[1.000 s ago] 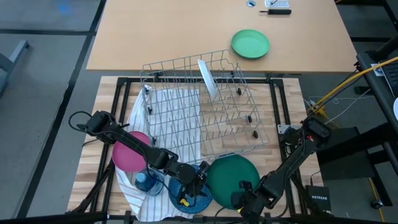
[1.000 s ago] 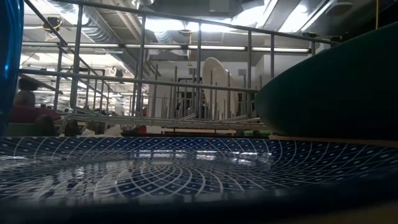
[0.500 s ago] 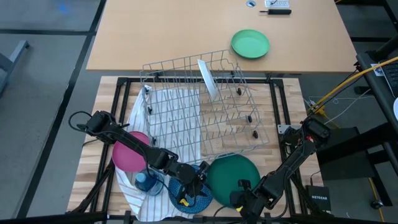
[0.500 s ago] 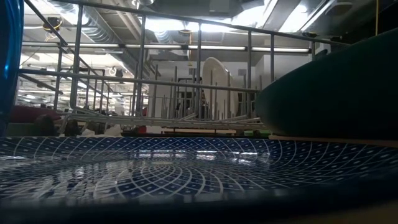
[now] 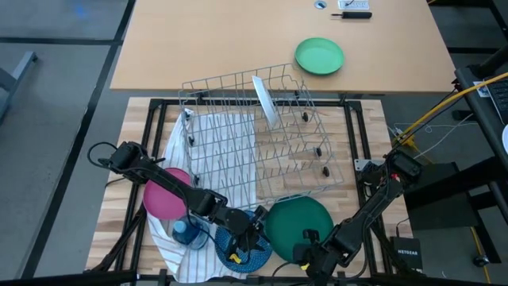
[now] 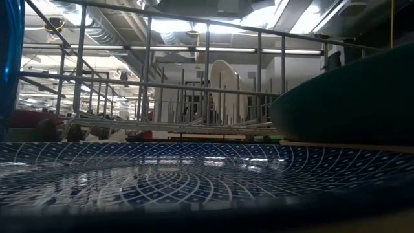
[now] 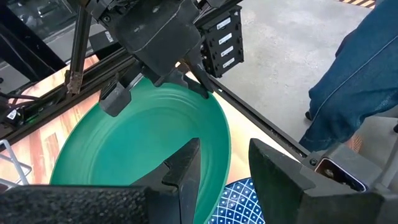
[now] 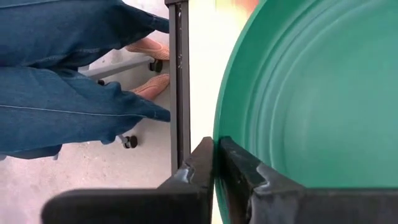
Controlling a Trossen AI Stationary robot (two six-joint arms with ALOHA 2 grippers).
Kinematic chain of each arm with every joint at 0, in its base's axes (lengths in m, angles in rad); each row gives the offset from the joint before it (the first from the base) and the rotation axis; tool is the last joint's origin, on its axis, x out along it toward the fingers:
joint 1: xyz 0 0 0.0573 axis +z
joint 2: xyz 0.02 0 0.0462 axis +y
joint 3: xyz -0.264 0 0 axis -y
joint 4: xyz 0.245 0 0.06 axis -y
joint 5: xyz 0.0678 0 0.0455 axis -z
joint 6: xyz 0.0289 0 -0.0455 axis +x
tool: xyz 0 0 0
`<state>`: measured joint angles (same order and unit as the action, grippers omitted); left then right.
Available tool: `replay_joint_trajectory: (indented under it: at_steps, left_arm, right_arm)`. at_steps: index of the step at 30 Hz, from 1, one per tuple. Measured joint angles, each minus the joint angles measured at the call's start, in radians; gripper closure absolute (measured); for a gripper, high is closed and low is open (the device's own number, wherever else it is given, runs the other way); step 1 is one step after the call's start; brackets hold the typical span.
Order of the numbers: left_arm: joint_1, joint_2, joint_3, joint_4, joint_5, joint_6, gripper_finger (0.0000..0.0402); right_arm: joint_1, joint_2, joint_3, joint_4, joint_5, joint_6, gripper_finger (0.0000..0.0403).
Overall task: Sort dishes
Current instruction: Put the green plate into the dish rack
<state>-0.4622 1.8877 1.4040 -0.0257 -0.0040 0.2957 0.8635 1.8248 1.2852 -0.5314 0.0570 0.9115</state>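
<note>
The right gripper (image 8: 214,163) has its fingers pinched on the rim of the dark green plate (image 5: 298,226), at the table's near edge just in front of the wire rack (image 5: 258,131). The left gripper (image 5: 242,242) hovers beside it, jaws parted and empty, over the speckled blue plate (image 5: 238,248); a white plate (image 5: 265,100) stands upright in the rack.

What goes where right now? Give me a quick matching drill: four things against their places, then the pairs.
1. green plate
2. white plate
3. magenta plate
4. blue plate

A. upright in the rack
B. under the left gripper
C. rim pinched by the right gripper
D. partly under the left arm, on the cloth's edge

Pairs: 1-C, 2-A, 3-D, 4-B
</note>
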Motion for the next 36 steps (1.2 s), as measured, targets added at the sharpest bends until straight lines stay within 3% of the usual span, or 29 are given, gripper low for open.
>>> replay_joint_trajectory:
  at_steps: [5, 22, 26, 36]
  left_arm:
    - [0.000, 0.000, 0.000, 0.019, 0.000, 0.003, 0.0277]
    - [-0.024, 0.003, 0.000, 0.017, 0.007, 0.018, 0.0277]
    - [-0.025, 0.030, 0.000, 0.019, 0.054, -0.002, 0.0277]
    - [-0.009, 0.095, 0.000, 0.019, 0.045, 0.017, 0.0277]
  right_arm:
    - [-0.001, 0.000, 0.019, 0.004, -0.019, 0.000, 0.0396]
    - [-0.066, 0.000, 0.111, -0.016, -0.024, 0.000, 0.0392]
    - [-0.087, 0.000, 0.111, -0.018, -0.039, -0.003, 0.0391]
    - [-0.101, 0.000, 0.111, -0.010, -0.050, -0.002, 0.0390]
